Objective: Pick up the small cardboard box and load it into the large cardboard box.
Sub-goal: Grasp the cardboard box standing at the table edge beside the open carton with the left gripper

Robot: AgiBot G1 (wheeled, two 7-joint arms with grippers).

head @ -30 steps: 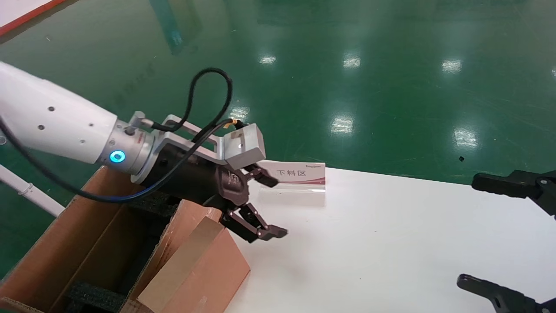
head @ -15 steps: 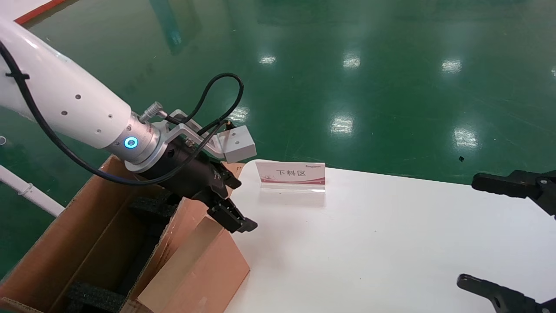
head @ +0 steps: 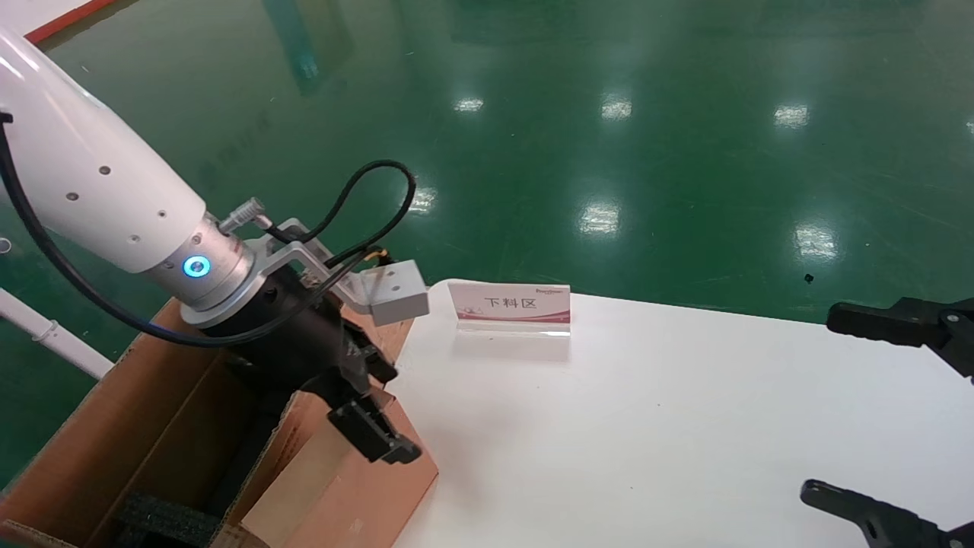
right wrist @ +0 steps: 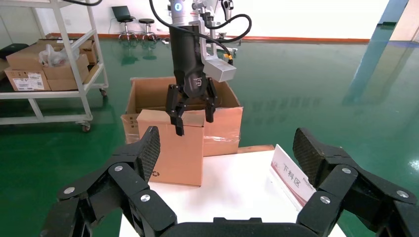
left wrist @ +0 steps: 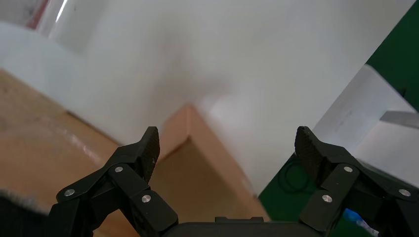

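Observation:
The small cardboard box (head: 358, 498) stands upright at the table's left edge, against the large cardboard box (head: 152, 426), whose black foam padding shows inside. My left gripper (head: 373, 403) is open and points down over the small box's top, fingers either side of it, not closed on it. The right wrist view shows the left gripper (right wrist: 193, 116) over the small box (right wrist: 170, 150) in front of the large box (right wrist: 222, 128). In the left wrist view the small box (left wrist: 197, 173) lies below the open left gripper (left wrist: 227, 148). My right gripper (head: 822, 403) is open and empty at the table's right.
A white sign with red stripe (head: 511, 304) stands at the back of the white table (head: 647, 426); it also shows in the right wrist view (right wrist: 291, 175). A shelf cart with cartons (right wrist: 44, 64) stands on the green floor beyond.
My left gripper has swung down and to the left, from above the table beside the sign to over the small box's top. The right arm has not moved.

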